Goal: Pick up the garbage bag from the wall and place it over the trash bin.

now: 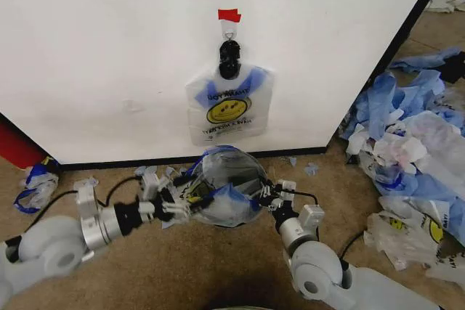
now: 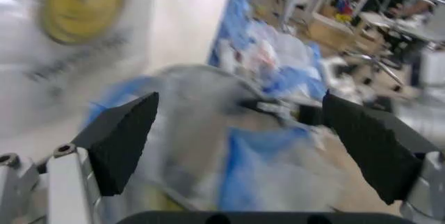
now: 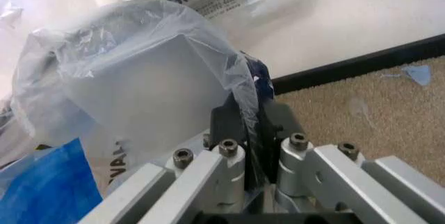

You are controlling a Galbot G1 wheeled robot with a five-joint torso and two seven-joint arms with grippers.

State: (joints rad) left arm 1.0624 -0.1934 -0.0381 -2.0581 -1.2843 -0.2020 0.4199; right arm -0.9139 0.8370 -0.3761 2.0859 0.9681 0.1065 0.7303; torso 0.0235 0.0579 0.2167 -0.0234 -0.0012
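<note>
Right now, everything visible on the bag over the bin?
The garbage bag is thin translucent white plastic with blue patches, spread open around the top of the trash bin, whose dark rim shows through. It sits on the brown carpet below the wall. The right gripper pinches its edge; the left gripper, open, is at its other side.

Bags I see on the wall [image 1: 109, 49]: one garbage bag [image 1: 228, 105]
Bags in my grippers: one
My grippers: two, left gripper [image 1: 176, 208] and right gripper [image 1: 264, 195]
</note>
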